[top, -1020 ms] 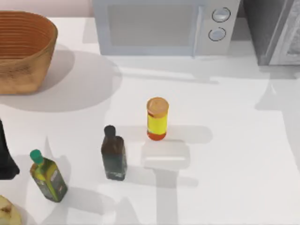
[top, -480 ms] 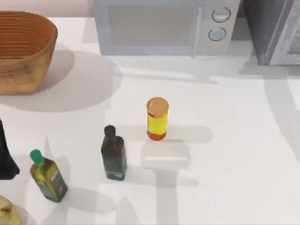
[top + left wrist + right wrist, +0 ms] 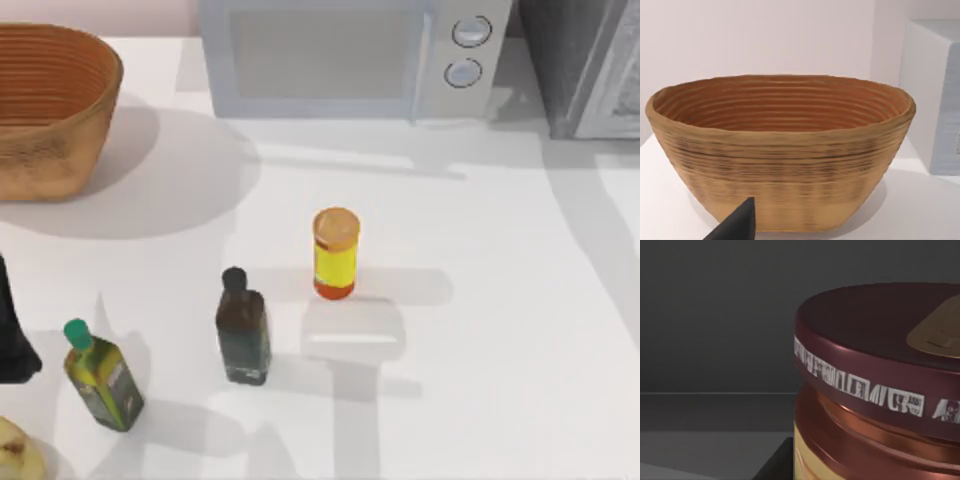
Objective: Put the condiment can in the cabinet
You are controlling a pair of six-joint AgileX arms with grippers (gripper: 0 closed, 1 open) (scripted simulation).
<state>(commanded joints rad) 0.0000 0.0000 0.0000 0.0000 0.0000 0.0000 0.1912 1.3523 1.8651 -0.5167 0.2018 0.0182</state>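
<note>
Condiment can (image 3: 875,390) is sitting close in front of right wrist cam against dark grey cabinet (image 3: 580,65) interior, prob. being carried in; can't tell gripper state. Judgement: keep can upright, clear of door frame, set down gently before releasing. Left arm (image 3: 12,330) is idling at table (image 3: 480,330) left edge.

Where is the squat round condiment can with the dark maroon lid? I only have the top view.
Observer: The right wrist view has the condiment can close up, its maroon lid banded with white lettering.
Operator: Is it inside the dark grey speckled cabinet?
Observer: Plain dark grey wall stands behind it, much like the cabinet, but I cannot confirm it is inside.
Operator: And the left arm?
Observer: The left arm is parked at the table's left; its wrist view faces the woven brown basket.
</note>
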